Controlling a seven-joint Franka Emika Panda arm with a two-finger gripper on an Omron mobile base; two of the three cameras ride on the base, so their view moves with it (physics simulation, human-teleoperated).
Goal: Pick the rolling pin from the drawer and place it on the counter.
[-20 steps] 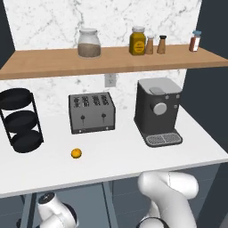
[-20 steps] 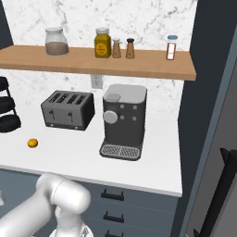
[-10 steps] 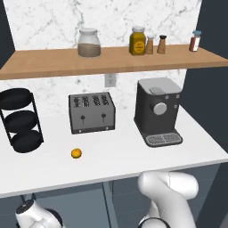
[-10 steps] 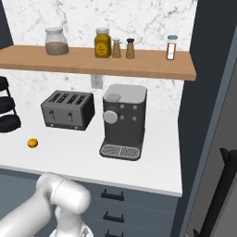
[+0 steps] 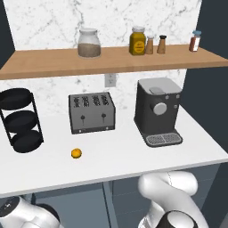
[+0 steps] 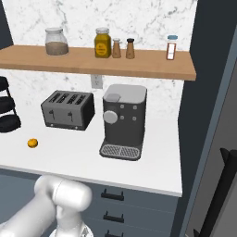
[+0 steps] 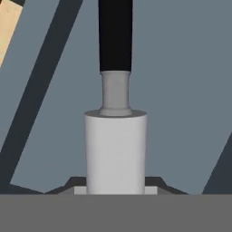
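Rolling pin right up against the hand camera, counter above waiting.

On the far left of the counter point(image 5: 116, 153) stood a black tiered rack point(image 5: 21, 120), then a small orange fruit point(image 5: 76, 153), the toaster point(image 5: 91, 112) and the coffee machine point(image 5: 158, 112), with jars on the wooden shelf point(image 5: 111, 60). In the hand view the rolling pin point(image 7: 115, 152) ran straight away from the gripper point(image 7: 115, 190), black handle far, over the grey-blue drawer point(image 7: 181, 90); fingers hugged it on both sides, though a firm grip could not be confirmed.
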